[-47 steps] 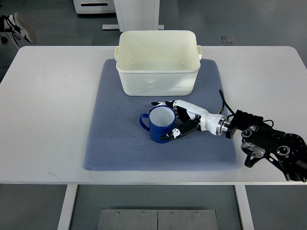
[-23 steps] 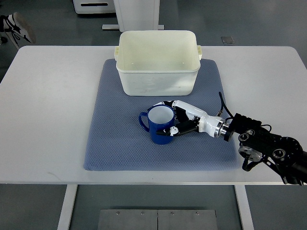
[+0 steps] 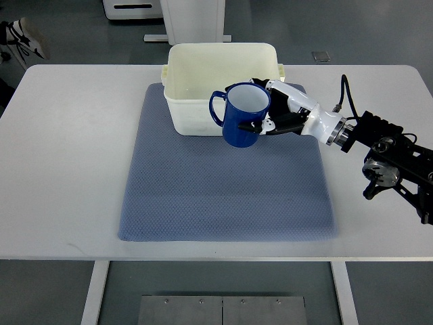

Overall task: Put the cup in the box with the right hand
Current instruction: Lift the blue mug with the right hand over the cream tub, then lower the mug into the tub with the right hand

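Note:
A blue cup [image 3: 243, 115] with a white inside hangs in the air, upright, its handle pointing left. My right hand [image 3: 275, 108] is shut on the cup's right side, fingers wrapped round its wall. The cup overlaps the front right wall of the cream plastic box [image 3: 196, 108], which stands open and empty at the back of the blue-grey mat [image 3: 223, 196]. The right arm [image 3: 385, 149] enters from the picture's right edge. No left arm shows.
The mat lies on a white table [image 3: 61, 156]. Beyond the table's far edge stand white equipment bases [image 3: 162, 13] on the floor, and a person's shoe [image 3: 27, 37] shows at the upper left.
My right hand has lifted the cup off the mat and carried it up and back, from the mat's middle to the box's front right wall.

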Available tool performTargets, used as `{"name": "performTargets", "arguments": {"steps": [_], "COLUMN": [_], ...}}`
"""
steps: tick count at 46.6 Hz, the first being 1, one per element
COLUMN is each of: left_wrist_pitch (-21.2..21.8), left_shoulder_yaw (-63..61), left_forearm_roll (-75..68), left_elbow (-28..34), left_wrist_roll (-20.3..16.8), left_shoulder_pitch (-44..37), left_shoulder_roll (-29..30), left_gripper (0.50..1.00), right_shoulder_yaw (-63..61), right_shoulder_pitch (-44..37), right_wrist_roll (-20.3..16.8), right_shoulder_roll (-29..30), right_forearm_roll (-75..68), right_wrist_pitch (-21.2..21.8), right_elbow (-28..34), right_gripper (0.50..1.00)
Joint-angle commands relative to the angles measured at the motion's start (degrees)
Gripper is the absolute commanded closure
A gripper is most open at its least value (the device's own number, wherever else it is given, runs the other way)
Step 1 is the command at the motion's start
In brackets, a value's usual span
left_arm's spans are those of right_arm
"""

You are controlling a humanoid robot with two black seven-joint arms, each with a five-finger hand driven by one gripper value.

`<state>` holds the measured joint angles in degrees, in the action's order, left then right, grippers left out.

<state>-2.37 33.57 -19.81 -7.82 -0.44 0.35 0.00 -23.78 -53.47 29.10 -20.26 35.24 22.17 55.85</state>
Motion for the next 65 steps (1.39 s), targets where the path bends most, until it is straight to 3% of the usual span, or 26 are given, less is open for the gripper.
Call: {"name": "performTargets", "arguments": {"steps": [1, 15, 27, 41, 65], "left_wrist_pitch": [0.00, 0.00, 0.00, 0.00, 0.00], "left_shoulder_yaw": [0.00, 0.00, 0.00, 0.00, 0.00], "left_forearm_roll": [0.04, 0.04, 0.04, 0.04, -0.05], "left_elbow": [0.00, 0.00, 0.00, 0.00, 0.00], "left_wrist_roll": [0.00, 0.00, 0.00, 0.00, 0.00], "left_shoulder_pitch": [0.00, 0.00, 0.00, 0.00, 0.00], "left_shoulder_roll": [0.00, 0.00, 0.00, 0.00, 0.00], "left_gripper": [0.500, 0.500, 0.500, 0.500, 0.500], "right_shoulder_yaw": [-0.39, -3.64, -3.64, -3.47, -0.83], "right_shoulder_pitch": [-1.89, -6.81, -11.12, -12.27, -11.04], "right_wrist_roll": [-0.88, -7.91, -12.48, -13.98, -14.77], "right_shoulder_roll": [-0.83, 1.10, 9.18, 15.78, 18.33], "right_forearm_roll": [-1.84, -4.31, -4.31, -4.31, -4.22], "right_wrist_pitch": [0.24, -2.57, -8.90, -13.64, -18.48], "right_elbow": [-0.13, -4.16, -15.41, -22.71, -24.91], "right_gripper": [1.000, 1.000, 1.000, 1.000, 1.000]}}
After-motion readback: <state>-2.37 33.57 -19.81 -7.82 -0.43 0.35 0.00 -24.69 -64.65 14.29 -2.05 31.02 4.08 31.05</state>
